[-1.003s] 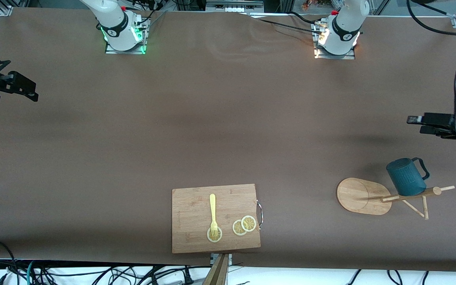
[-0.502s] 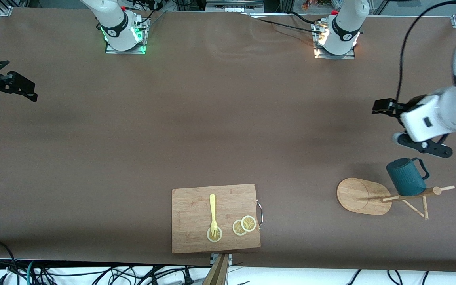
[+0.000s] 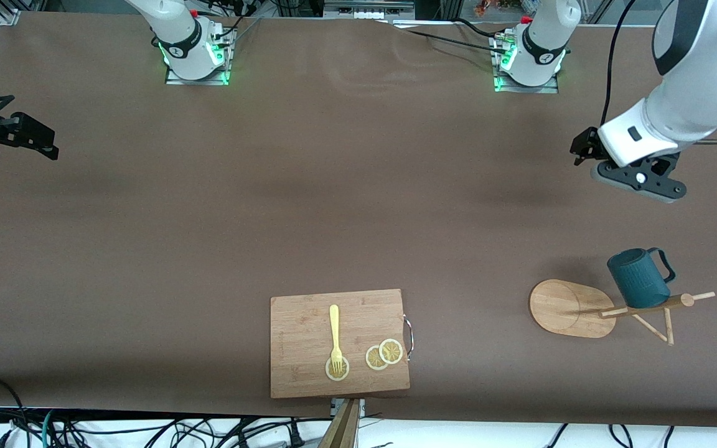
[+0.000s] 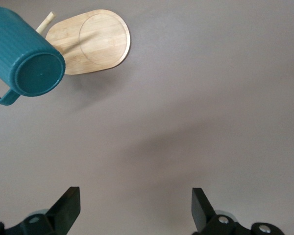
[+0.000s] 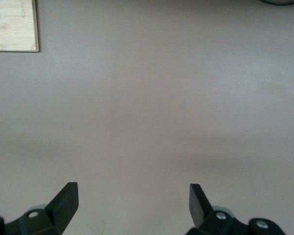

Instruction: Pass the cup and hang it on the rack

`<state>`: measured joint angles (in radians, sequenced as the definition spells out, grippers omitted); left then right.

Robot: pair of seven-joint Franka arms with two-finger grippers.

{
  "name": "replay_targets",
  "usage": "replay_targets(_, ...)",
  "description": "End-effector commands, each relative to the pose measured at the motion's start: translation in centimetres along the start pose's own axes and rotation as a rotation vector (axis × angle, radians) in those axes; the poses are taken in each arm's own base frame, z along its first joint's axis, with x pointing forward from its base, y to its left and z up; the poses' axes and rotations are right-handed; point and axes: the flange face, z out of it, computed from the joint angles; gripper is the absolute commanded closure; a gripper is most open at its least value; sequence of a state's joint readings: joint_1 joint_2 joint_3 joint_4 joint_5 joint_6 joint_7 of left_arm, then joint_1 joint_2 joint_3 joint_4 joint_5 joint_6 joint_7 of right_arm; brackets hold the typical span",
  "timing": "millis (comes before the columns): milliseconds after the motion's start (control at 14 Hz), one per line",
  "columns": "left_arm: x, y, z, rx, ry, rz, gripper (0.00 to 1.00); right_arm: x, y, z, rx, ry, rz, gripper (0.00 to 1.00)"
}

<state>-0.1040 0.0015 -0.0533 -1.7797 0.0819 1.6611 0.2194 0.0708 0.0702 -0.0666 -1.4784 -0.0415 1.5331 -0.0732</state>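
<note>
The dark teal cup hangs on a peg of the bamboo rack near the left arm's end of the table. No gripper touches it. In the left wrist view the cup shows bottom-first beside the rack's oval base. My left gripper is open and empty, up in the air over bare table, apart from the rack; its fingers stand wide apart. My right gripper is open and empty over bare table at the right arm's end, where it waits; its fingers stand wide apart.
A rectangular wooden cutting board lies at the table's edge nearest the front camera, with a yellow fork and lemon slices on it. Its corner shows in the right wrist view. Cables hang past the table's edge.
My left arm has swung away from the cup and rack, toward its base. The cup stays hanging on the rack. My right arm has not moved.
</note>
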Motion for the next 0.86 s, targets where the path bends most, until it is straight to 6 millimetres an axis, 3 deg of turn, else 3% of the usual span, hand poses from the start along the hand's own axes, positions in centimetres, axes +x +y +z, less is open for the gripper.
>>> replay_targets(0,-0.5,-1.5,-1.4,0.007,0.048,-0.023,0.0,0.3,0.4,-0.1,0.011,0.005,0.006,0.0)
replay_targets(72,0.3,-2.7,-2.0,-0.019,0.07,-0.105,0.0,0.5,0.4,0.1,0.011,0.002,0.006,0.0)
replay_targets(215,1.5,-3.0,-2.7,-0.031,0.085,-0.233,0.0,0.5,0.3,0.1,0.011,0.002,0.009,0.0)
replay_targets(430,1.2,-1.8,-4.0,-0.028,0.094,-0.207,0.0,0.5,0.3,0.1,0.011,0.002,0.015,0.0)
replay_targets(788,0.7,-2.7,-4.0,-0.034,0.08,-0.226,0.0,0.4,0.3,0.1,0.011,0.001,0.019,0.0)
